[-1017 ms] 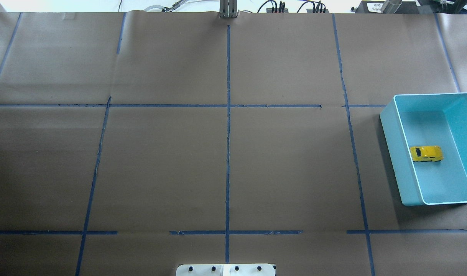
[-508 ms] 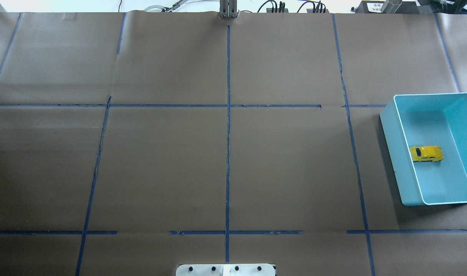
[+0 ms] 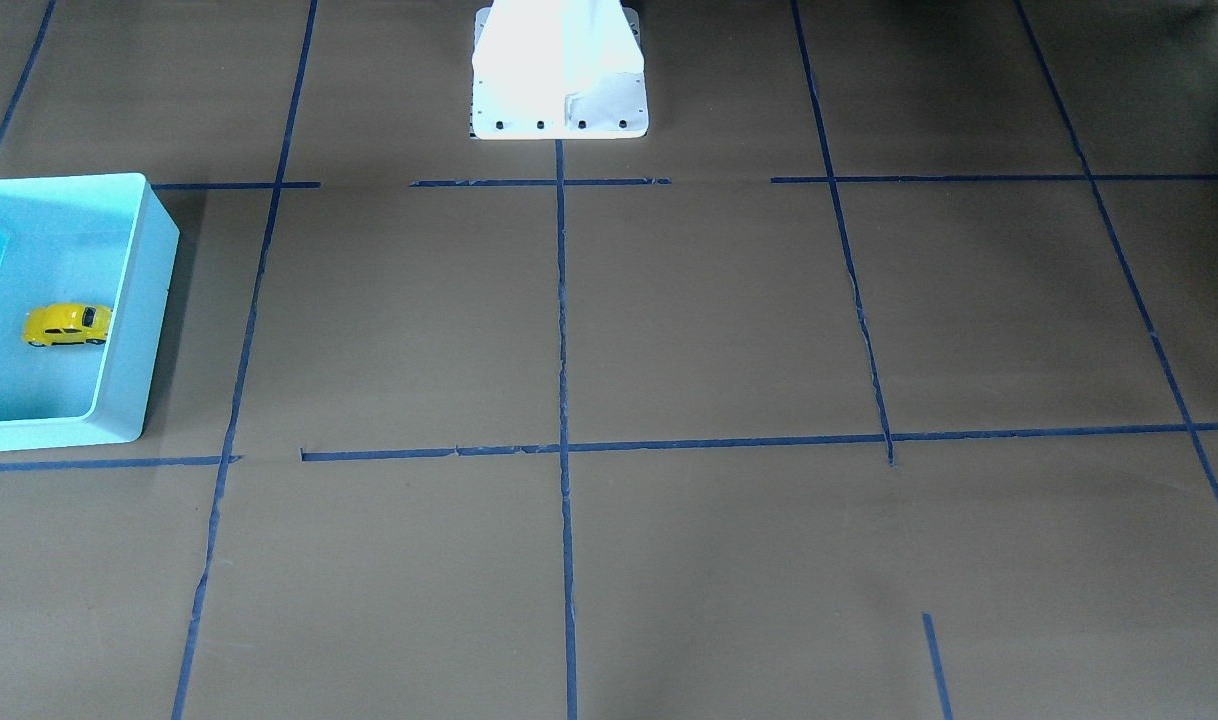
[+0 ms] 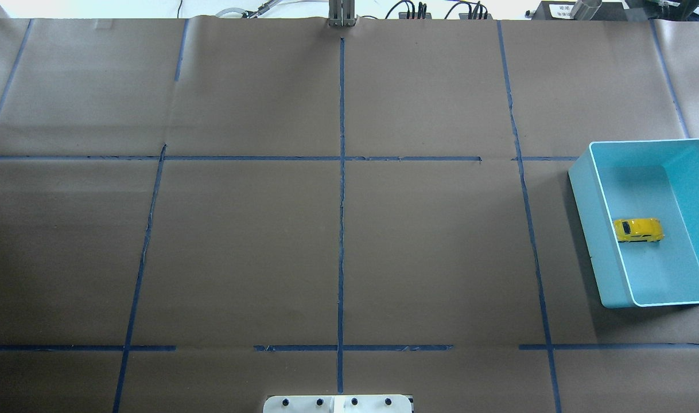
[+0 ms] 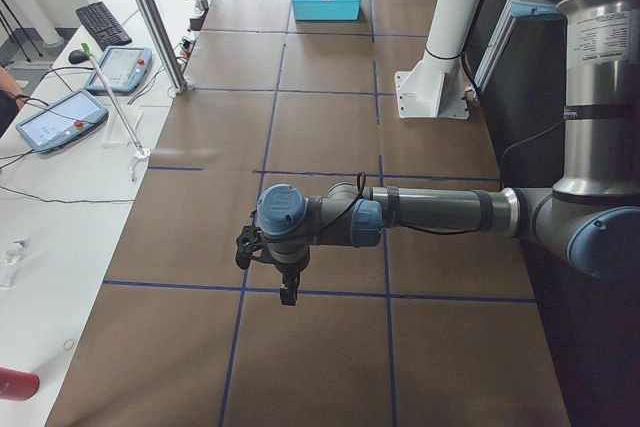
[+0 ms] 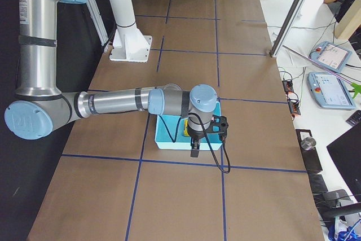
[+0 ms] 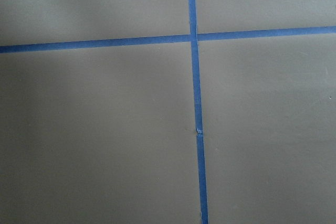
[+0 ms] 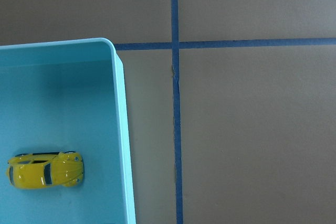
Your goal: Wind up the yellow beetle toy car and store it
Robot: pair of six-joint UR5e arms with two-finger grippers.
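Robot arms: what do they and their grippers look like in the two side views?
The left arm and right arm are silver-grey tubes with light-blue joint caps and black bands. The left gripper and right gripper are small and black, with black cables looping past the wrists.

1 small yellow beetle-shaped toy car. 1 teal rectangular plastic bin, at right edge of 1 brown-paper-covered table w/ blue tape grid. 2 grey-and-blue robot arms: left arm, right arm. 2 black grippers, 1 per arm: left gripper, right gripper. 1 white pedestal base. 2 grey touchscreen pendants. 1 black keyboard.
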